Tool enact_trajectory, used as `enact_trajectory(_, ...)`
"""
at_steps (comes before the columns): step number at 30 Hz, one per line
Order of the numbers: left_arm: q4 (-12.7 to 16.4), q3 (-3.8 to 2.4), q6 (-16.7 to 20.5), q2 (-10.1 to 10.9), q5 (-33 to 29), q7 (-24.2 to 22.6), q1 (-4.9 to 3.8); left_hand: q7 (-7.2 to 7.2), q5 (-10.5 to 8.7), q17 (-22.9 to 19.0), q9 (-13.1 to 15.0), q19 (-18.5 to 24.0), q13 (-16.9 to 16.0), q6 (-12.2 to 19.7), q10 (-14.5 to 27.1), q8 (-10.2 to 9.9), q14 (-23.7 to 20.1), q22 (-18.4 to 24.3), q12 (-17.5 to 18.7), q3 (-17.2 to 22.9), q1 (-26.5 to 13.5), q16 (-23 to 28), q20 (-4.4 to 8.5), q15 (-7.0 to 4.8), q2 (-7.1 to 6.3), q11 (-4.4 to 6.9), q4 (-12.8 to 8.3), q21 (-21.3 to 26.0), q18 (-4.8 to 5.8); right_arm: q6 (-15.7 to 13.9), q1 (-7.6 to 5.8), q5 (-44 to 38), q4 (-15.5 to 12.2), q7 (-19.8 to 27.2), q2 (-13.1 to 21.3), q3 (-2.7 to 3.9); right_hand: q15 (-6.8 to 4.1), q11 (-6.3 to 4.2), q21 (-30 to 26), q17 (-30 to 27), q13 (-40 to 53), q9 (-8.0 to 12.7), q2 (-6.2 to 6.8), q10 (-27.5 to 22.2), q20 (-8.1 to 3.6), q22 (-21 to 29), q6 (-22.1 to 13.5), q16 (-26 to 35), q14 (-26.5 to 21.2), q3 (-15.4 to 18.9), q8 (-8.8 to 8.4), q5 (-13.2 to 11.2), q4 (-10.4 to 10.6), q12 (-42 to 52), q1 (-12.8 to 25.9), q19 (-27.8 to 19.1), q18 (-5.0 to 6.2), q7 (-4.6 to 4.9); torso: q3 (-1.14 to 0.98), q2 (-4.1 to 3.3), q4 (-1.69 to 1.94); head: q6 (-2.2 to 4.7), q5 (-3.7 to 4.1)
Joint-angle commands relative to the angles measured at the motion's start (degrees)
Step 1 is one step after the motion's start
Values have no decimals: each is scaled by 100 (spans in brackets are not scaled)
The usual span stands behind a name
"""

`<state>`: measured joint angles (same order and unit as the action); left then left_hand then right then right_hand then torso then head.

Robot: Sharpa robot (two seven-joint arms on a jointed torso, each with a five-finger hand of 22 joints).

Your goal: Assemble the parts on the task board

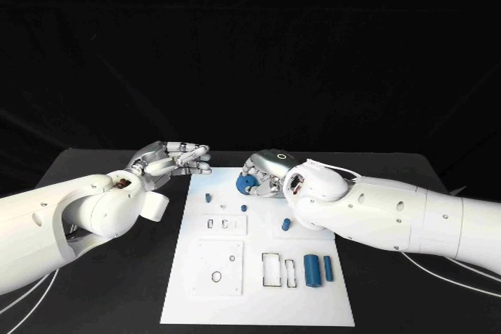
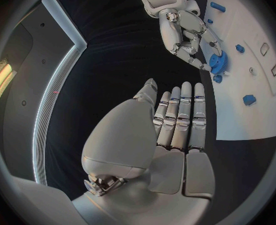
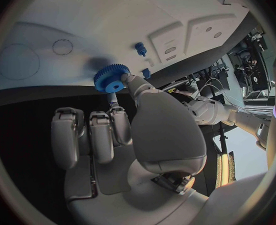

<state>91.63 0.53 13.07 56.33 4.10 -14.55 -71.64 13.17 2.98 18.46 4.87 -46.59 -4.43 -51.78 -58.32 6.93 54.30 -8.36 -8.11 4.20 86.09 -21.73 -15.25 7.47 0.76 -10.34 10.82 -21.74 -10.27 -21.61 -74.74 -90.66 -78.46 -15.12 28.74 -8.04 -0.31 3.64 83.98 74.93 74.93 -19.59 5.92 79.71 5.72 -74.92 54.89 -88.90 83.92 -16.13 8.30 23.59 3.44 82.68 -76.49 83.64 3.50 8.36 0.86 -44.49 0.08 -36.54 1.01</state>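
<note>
Blue gear pinched by right robot hand (half-hidden overhead); left robot hand released.

A black table lies under a dark backdrop

One task board; two hands; one blue gear; two large blue cylinders.

Bright blue toothed gear pinched by silver right hand; small blue parts scattered on white task board, black table around it
</note>
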Motion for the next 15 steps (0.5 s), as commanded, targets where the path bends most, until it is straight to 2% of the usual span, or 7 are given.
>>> enact_trajectory(1, 20, -4, -86, -7, -26, -40, -7, 49, -14, -7, 7, -11, -7, 31, 17, 6, 50, 6, -23, 15, -62, 14, -34, -6, -13, 10, 19, 32, -17, -24, 35, -155, 107, -69, -119, 0, -46, -35, 16, 1284, 52, -11, 58, -2, -25, -621, 57, -5, 556, -32, -25, -36, 9, -21, 13, 32, -117, -25, 2, -11, 0, 8, -24)
enact_trajectory(15, 46, -5, -73, 8, -39, -36, -9, 49, -14, -7, 7, -11, -7, 31, 17, 6, 50, 6, -23, 15, -62, 14, -34, -6, -13, 10, 19, 32, -17, -39, 142, -157, 441, -57, -439, 1, -40, -26, 4, 1278, 39, 10, 72, -14, -22, -607, 38, -2, 555, -91, -60, -68, 7, -32, 24, 21, -112, -14, 10, -21, 14, -27, -40)
